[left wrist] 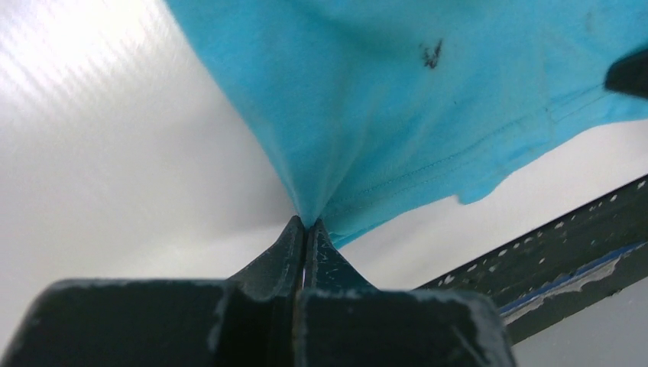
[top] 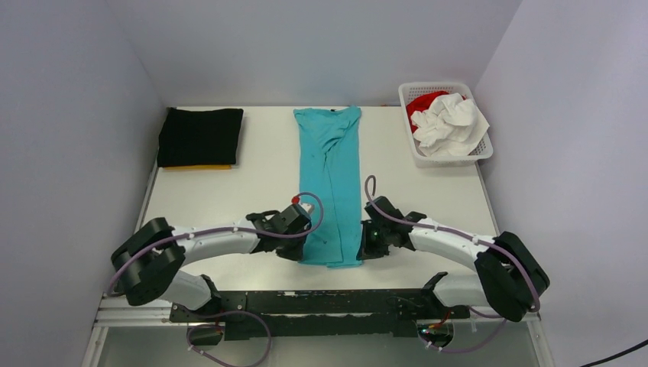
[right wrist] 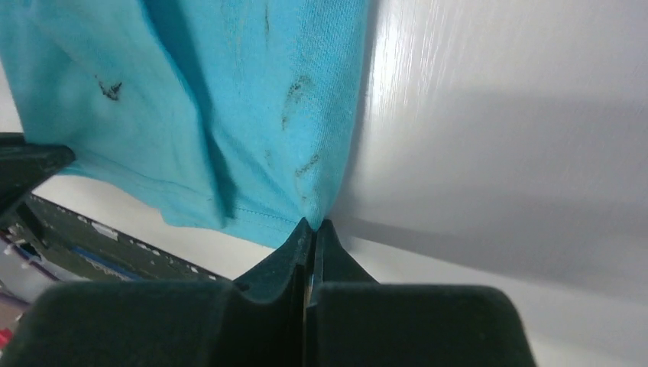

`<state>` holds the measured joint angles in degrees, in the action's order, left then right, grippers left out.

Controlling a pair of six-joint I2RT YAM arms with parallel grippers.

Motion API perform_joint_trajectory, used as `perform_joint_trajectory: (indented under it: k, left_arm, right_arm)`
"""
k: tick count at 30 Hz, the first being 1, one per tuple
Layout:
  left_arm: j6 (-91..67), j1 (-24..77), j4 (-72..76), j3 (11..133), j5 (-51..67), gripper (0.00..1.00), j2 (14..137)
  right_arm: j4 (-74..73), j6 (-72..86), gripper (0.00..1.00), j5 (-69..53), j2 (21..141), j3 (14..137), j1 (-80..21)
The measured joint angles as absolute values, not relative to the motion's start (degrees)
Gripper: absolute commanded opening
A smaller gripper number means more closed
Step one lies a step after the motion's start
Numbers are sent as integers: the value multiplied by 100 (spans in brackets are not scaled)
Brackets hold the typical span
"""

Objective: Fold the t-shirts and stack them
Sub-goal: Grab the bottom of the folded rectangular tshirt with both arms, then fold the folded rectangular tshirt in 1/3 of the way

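White desk (top: 252,183). Centre: turquoise t-shirt (top: 332,176), folded into long narrow strip. Far left: black shirt (top: 200,135) stacked on orange-yellow shirt (top: 197,167). Far right corner: white lattice basket (top: 452,160).

My left gripper (left wrist: 307,223) has its jaws pinched tight on a corner of the turquoise t-shirt (left wrist: 397,99), right at the stitched hem. Cloth fans up & away from my tips, w/ a small dark mark (left wrist: 432,53) ahead-right. White table (left wrist: 115,153) to my left. Black perforated rail (left wrist: 565,245) runs off to my right, below the hem. Dark shape (left wrist: 630,73) at far right edge, can't tell what.
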<state>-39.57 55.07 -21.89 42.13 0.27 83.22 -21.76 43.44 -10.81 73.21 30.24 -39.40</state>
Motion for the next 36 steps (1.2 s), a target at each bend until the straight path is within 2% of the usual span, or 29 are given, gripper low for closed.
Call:
perform_joint_trajectory:
  k: [12, 20, 27, 36]
  left_arm:
    - [-4045, 5544, -1592, 2779, 934, 0, 6862]
    - [-4338, 5693, -1697, 2676, 1087, 0, 6217]
    - [-4215, 5284, -1883, 3607, 729, 0, 6556]
    - [-3765, 3959, -1811, 5159, 370, 0, 7900]
  right_arm:
    - [-2515, 4213, 0, -2167, 6289, 2392, -3986]
    - [-2561, 4377, 0, -2613, 5603, 2296, -4045]
    - [-2447, 4333, 0, -1907, 5957, 2829, -3935]
    - [-1850, 3830, 0, -1417, 7249, 4099, -2871]
